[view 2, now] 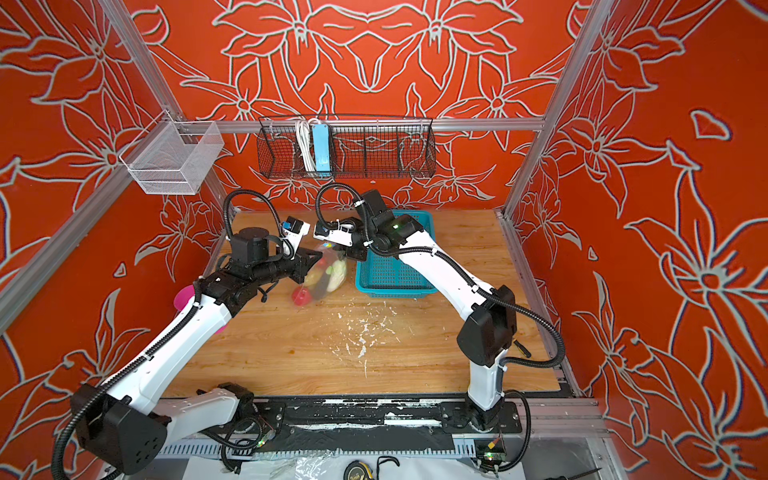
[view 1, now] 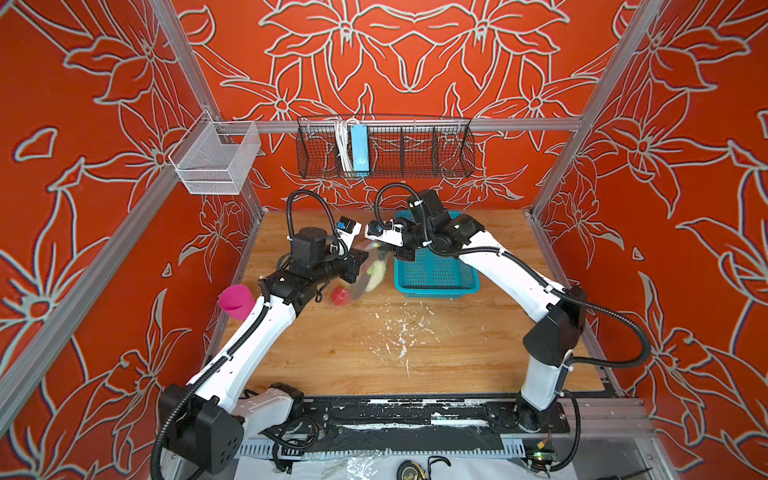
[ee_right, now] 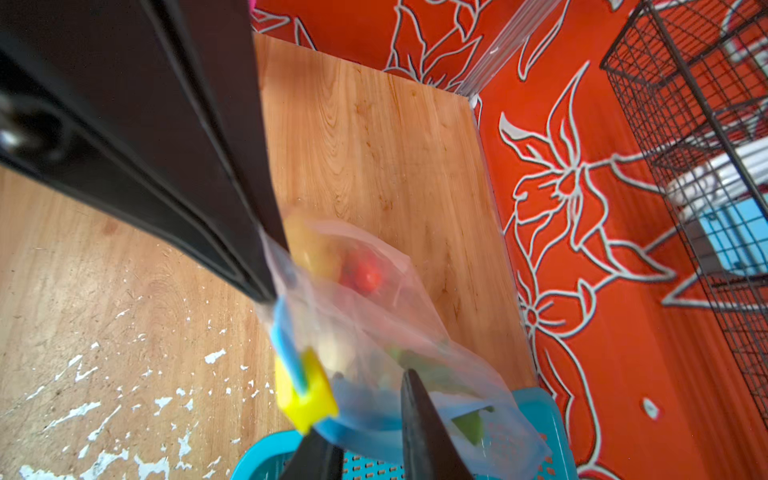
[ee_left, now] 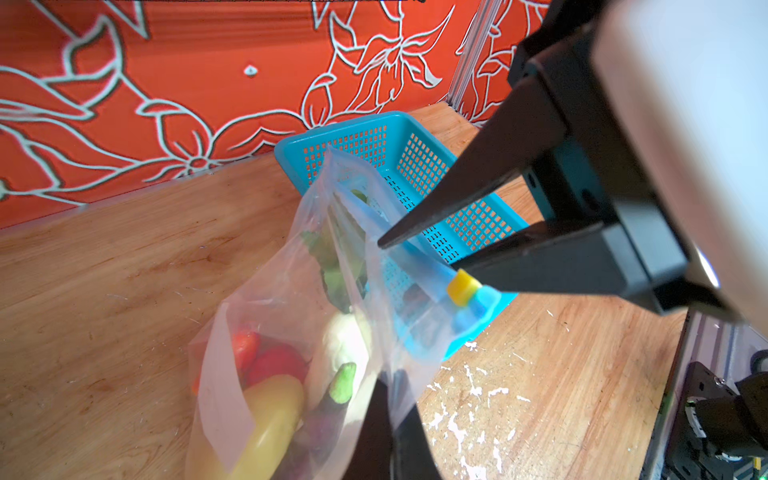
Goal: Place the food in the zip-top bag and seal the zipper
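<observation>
In both top views the zip-top bag (view 1: 368, 272) is only a shiny smear between the two wrists. It stands on the table (view 1: 374, 353) just left of the teal basket (view 1: 436, 287), and the arms hide how it is gripped.

The left wrist camera fills that in. The left gripper (ee_left: 392, 401) has its jaws pressed together on the bag's side edge. The right gripper (ee_left: 417, 254) has its jaws a little apart, one on either side of the blue zipper (ee_left: 419, 262), right beside the yellow slider (ee_left: 462, 286).

That view also shows the food through the film: red apples (ee_left: 276, 361), a yellow fruit (ee_left: 270, 415), the white radish (ee_left: 345, 336) and the eggplant (ee_left: 328, 415). From above, only the radish and one apple at the bag's near-left bottom corner show clearly.

The left gripper's black body blocks the upper left part of the right wrist camera's view. What remains shows the slider close up, near where the left jaws pinch.

A pink cup (view 1: 235, 301) peeks out from behind the left arm. The right arm covers the basket's far corner. A black wire rack (view 1: 415, 145) hangs on the far wall.
</observation>
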You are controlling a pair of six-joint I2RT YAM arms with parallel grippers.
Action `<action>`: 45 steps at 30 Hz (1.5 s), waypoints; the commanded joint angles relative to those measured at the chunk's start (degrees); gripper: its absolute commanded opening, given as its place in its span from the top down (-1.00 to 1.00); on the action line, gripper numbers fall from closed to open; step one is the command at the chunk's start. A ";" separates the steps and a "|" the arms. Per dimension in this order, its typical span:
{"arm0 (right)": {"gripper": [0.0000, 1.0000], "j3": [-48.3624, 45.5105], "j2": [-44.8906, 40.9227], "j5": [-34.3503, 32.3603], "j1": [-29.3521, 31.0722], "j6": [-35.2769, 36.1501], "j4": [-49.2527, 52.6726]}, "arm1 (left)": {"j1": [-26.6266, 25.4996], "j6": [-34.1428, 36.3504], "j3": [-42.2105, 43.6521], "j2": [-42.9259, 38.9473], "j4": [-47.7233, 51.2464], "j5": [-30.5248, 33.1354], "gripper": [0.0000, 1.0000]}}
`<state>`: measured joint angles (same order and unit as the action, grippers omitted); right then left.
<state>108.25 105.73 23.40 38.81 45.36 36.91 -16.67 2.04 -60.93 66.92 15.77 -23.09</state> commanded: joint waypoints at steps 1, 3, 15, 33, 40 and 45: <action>0.49 0.42 -1.11 1.97 0.10 -0.41 1.33 | 0.17 -0.02 -0.11 -0.55 -0.57 -0.68 1.00; 0.49 -0.16 -1.73 2.61 0.11 -0.67 0.74 | 0.16 0.06 -0.16 -0.34 -0.48 -0.67 1.00; 0.27 -2.84 -5.09 7.67 0.09 -2.19 -1.02 | 0.15 -0.11 -1.21 1.35 0.53 0.59 1.00; 0.37 -3.93 -5.21 10.67 0.13 -4.32 -4.47 | 0.15 -0.15 -1.39 1.55 0.67 0.17 1.00; 0.38 -2.05 -3.50 10.18 0.13 -3.56 -2.84 | 0.14 -0.20 -1.34 1.39 0.67 0.24 1.00; 0.43 -2.07 -3.08 10.75 0.08 -3.70 -3.11 | 0.14 -0.11 -1.30 1.30 0.75 0.15 1.00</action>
<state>105.14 102.00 32.08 38.81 41.54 33.63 -16.67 1.85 -60.95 68.31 16.78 -22.59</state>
